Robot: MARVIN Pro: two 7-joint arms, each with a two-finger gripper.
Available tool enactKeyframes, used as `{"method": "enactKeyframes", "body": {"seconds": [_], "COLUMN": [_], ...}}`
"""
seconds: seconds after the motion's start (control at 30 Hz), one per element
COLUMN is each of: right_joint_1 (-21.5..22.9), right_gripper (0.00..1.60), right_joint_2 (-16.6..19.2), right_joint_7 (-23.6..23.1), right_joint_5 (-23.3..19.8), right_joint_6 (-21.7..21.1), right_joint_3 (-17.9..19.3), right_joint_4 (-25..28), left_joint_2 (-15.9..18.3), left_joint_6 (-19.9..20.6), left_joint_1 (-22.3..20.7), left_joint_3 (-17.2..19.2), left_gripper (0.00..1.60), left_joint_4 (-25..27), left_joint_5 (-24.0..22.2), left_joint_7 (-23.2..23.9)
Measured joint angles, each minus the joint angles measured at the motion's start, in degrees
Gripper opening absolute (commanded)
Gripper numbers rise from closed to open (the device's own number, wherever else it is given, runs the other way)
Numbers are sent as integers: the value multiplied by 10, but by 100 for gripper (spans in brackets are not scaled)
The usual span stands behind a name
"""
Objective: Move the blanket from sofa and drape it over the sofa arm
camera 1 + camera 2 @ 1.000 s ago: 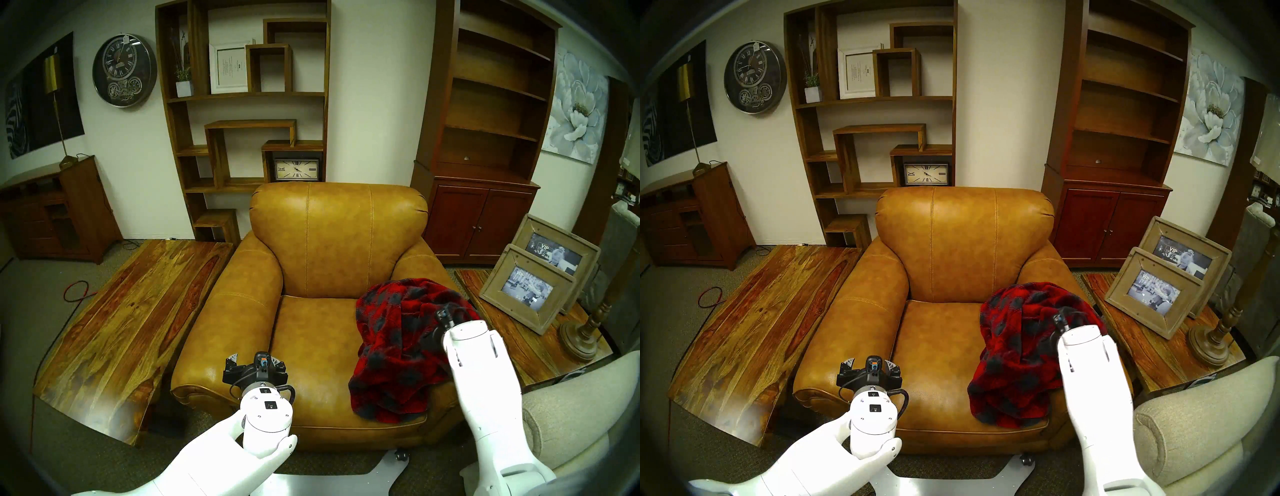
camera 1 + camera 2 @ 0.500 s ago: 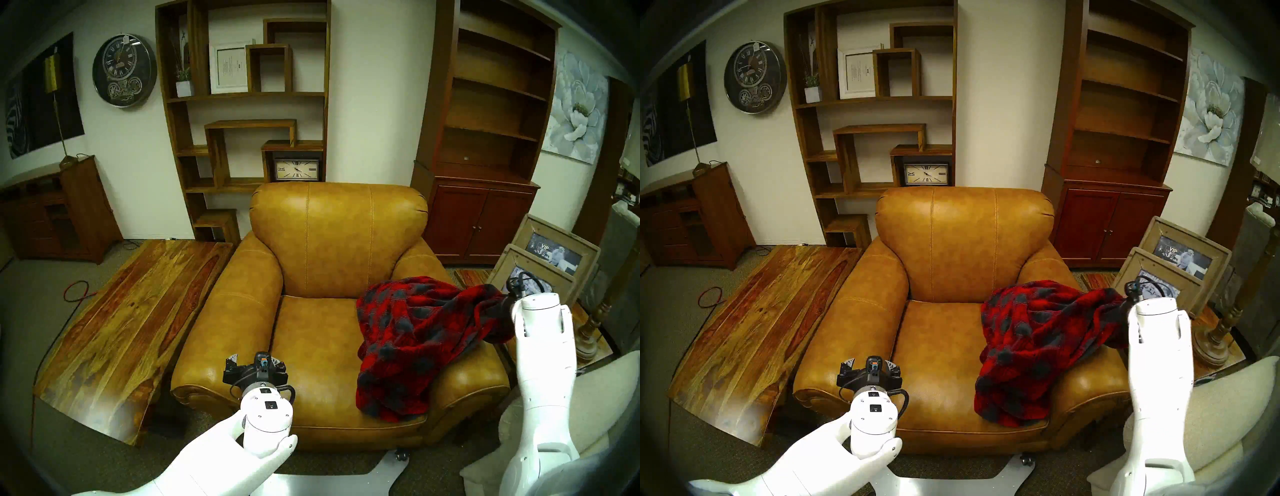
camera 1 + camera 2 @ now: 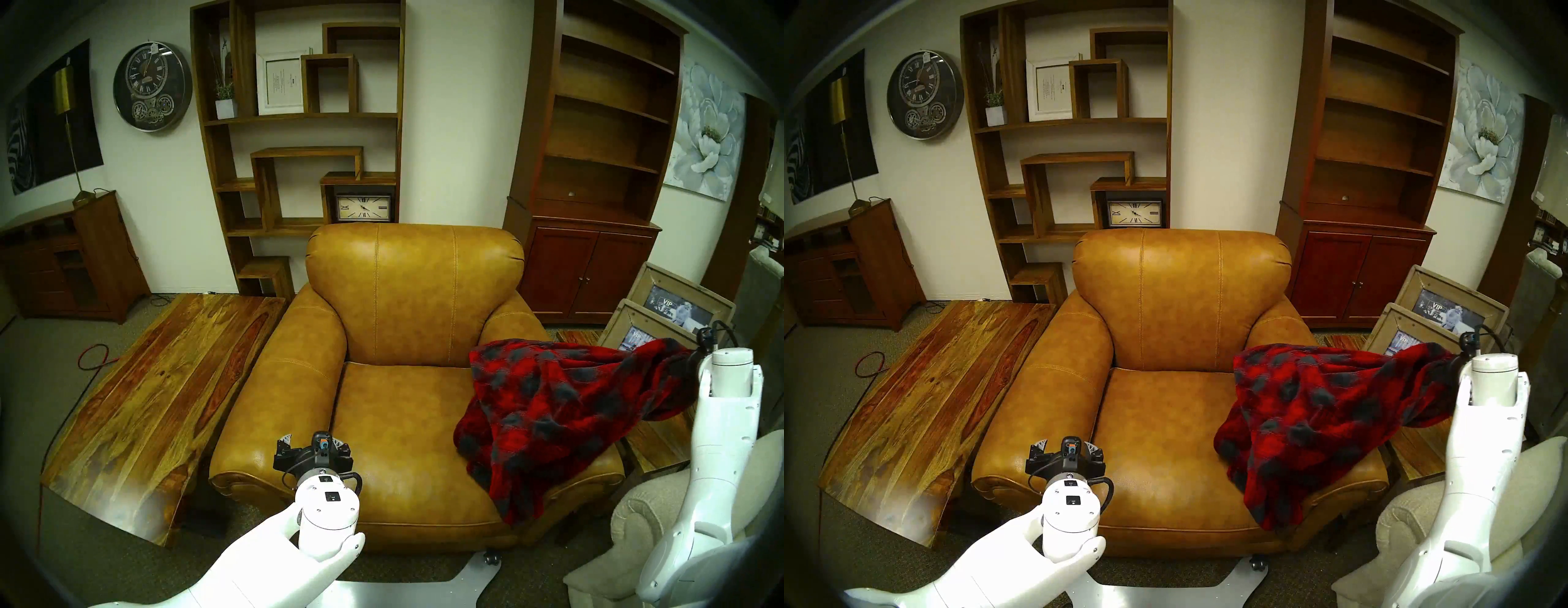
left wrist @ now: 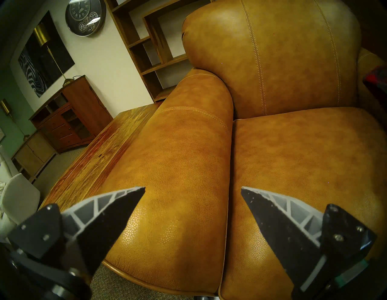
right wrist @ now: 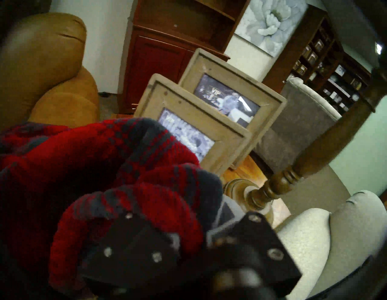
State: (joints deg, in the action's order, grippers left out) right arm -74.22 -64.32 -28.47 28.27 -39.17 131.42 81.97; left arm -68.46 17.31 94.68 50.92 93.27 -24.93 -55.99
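at three o'clock, right gripper [image 5: 209, 209] jaws clamp the blanket [image 3: 564, 407], stretched over the sofa arm [image 3: 577, 463]; left gripper [image 4: 192, 189] jaws gape empty.

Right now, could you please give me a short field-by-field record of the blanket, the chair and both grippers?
blanket: red and dark plaid, stretched across the sofa arm, lower end trailing on the seat front
sofa: tan leather armchair
right gripper: shut on blanket, raised beyond the arm
left gripper: open, empty, above the chair's other arm
nearby: picture frames on side table
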Motion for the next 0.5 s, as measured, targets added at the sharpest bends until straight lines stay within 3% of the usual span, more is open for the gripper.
{"method": "enactKeyframes", "body": {"seconds": [0.3, 0.33, 0.37, 0.4, 0.43, 0.5], "right_joint_1": [42, 47, 50, 50, 50, 46], "right_gripper": [0, 46, 73, 151, 160, 160], "right_joint_2": [39, 45, 52, 55, 59, 66], "right_joint_7": [3, 1, -3, -7, -13, -25], "right_joint_5": [29, 34, 39, 41, 43, 49], "right_joint_6": [16, 21, 30, 35, 40, 61], "right_joint_3": [48, 49, 48, 46, 43, 28], "right_joint_4": [-29, -41, -57, -66, -76, -105], "left_joint_2": [-1, -1, -1, 0, 0, 0], "left_joint_6": [0, 0, 0, 0, 0, 0], "left_joint_1": [0, 0, 0, 0, 0, 0], "left_joint_3": [0, 0, 0, 0, 0, 0], "left_gripper": [160, 160, 160, 160, 160, 160], "left_joint_4": [0, 0, 0, 1, 1, 2], "left_joint_5": [0, 0, 0, 0, 0, 0], "left_joint_7": [0, 0, 0, 0, 0, 0]}}
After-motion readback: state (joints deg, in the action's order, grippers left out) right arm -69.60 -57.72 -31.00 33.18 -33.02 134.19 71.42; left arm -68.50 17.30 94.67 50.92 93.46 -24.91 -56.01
